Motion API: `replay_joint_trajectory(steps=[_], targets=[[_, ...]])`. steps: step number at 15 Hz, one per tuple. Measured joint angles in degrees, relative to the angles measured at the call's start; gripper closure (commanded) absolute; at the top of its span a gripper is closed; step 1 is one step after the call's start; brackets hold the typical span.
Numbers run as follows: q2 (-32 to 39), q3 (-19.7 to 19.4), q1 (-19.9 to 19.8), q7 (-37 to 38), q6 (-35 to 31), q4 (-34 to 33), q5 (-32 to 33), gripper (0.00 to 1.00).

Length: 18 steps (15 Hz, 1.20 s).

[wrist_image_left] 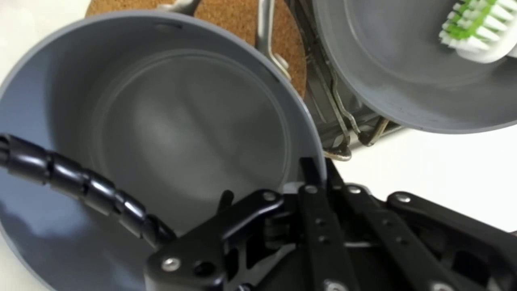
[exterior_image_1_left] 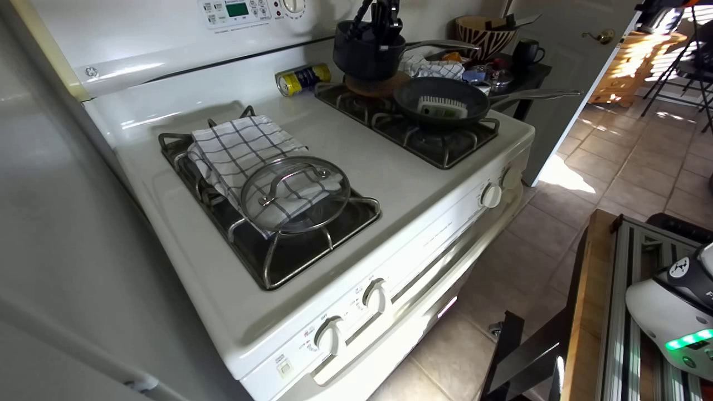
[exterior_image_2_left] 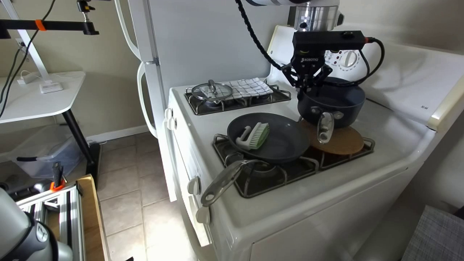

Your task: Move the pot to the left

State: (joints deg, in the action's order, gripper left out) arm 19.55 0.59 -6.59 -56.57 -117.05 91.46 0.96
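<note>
The deep dark blue pot [exterior_image_1_left: 365,58] is above the rear burner in both exterior views, with its metal handle [exterior_image_2_left: 325,127] toward the camera in an exterior view. My gripper [wrist_image_left: 322,171] is shut on the pot's rim, one finger inside the wall and one outside. In an exterior view, the gripper [exterior_image_2_left: 305,87] points down at the pot's near-left rim. The pot [exterior_image_2_left: 337,107] is empty and appears raised over the round cork mat [exterior_image_2_left: 344,145], shifted off its middle. The gap under the pot is hard to judge.
A dark frying pan [exterior_image_2_left: 290,139] holding a green-and-white brush [exterior_image_2_left: 255,136] sits on the front burner beside the pot. A checked towel [exterior_image_1_left: 245,142] and a glass lid [exterior_image_1_left: 295,194] lie on the far grate. A yellow can [exterior_image_1_left: 303,79] lies against the stove's back panel.
</note>
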Motion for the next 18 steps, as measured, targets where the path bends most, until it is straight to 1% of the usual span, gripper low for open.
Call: replay_joint_trajectory(steps=[9,14,18], targets=[[-1.1,2.5,2.2,-9.6,0.1,-1.4,0.7,1.0],[-3.5,4.2,5.0,-14.7,0.1,-0.5,2.4,1.0],[-6.0,5.3,7.8,-15.9,0.1,1.6,4.7,1.0]])
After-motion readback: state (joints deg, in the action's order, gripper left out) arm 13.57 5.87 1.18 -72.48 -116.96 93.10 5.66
